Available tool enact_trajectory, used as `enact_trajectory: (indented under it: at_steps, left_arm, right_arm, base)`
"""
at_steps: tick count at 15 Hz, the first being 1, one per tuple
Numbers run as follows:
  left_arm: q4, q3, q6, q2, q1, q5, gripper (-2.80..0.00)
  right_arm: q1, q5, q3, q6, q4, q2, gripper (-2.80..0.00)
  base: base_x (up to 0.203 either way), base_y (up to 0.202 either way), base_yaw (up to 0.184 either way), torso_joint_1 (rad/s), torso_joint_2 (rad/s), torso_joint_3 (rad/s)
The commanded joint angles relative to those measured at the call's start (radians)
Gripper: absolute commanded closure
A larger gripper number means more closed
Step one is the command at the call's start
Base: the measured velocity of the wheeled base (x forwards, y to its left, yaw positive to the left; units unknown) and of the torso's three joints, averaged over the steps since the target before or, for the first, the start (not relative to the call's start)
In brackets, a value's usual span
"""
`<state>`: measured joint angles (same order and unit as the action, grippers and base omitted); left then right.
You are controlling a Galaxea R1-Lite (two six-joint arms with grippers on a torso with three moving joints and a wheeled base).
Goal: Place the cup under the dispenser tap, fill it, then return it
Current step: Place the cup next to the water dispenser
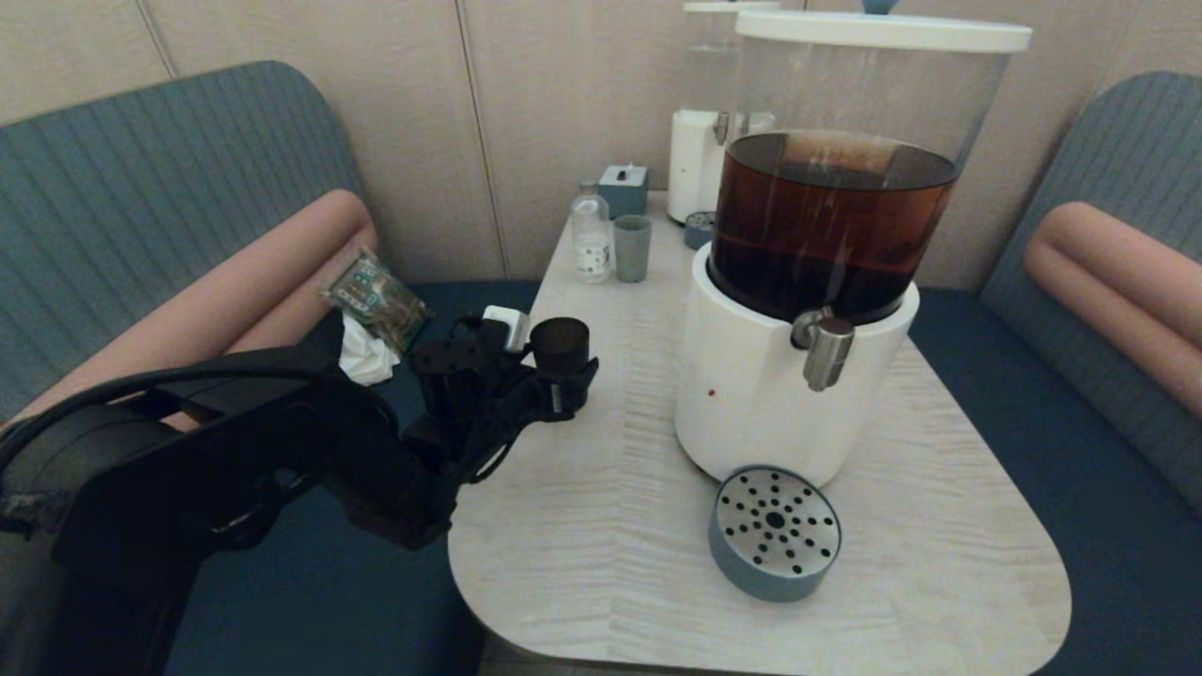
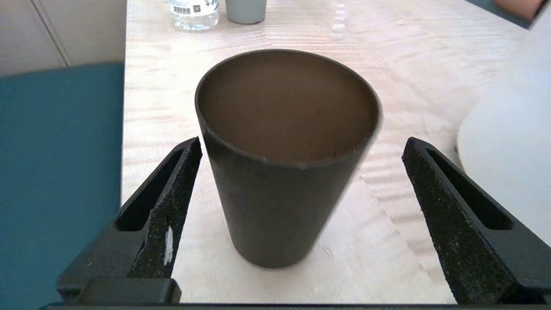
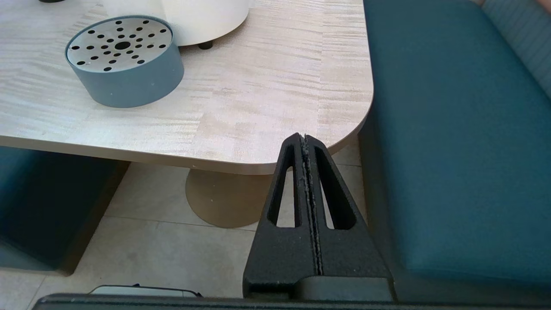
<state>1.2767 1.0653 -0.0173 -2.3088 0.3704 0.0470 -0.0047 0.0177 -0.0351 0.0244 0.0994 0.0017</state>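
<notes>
Booth seating in teal wraps around a pale wood-grain table point(image 1: 582, 563) with rounded corners, and that's where everything sits. Nearest the camera on the tabletop is a round blue-grey drip tray point(image 1: 775, 532) with a perforated metal top, right at the foot of the big dispenser point(image 1: 751, 394), slightly off to the side of where the tap hangs. The right gripper point(image 3: 304, 140) is parked low off the table's near corner, over the floor, with its fingers pressed flat together on nothing.

Over at the table's left edge the left gripper point(image 1: 560, 376) is at the cup point(image 2: 280, 159). The black tumbler stands upright on the wood between the two fingers point(image 2: 172, 189), which are spread wide. There's a clear gap on one side; the other finger is just beside the wall and I can't tell if it touches. So it's released, not gripped. The cup looks empty inside. It's well off to the left of the dispenser tap point(image 1: 826, 349), not under it.

That brushed-steel tap sticks out of the white base, with dark brown liquid in the clear tank above. Further back are a small water bottle point(image 1: 592, 235) and a grey-green cup point(image 1: 632, 248) side by side, then a little blue box point(image 1: 624, 188) and a second, smaller dispenser point(image 1: 704, 160) against the wall.
</notes>
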Motion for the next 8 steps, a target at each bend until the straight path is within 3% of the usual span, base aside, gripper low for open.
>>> enact_trajectory:
  at_steps: [1, 8]
  left_arm:
    - [0.031, -0.058, 0.001, 0.046, 0.000, -0.004, -2.80]
    - [0.049, -0.208, 0.009, 0.279, -0.001, -0.015, -2.80]
  right_arm:
    - [-0.001, 0.001, 0.000, 0.000, 0.000, 0.001, 0.00]
    - [0.000, 0.001, 0.000, 0.000, 0.000, 0.001, 0.00]
  base:
    - [0.000, 0.000, 0.000, 0.000, 0.00, 0.000]
    - [0.000, 0.000, 0.000, 0.000, 0.00, 0.000]
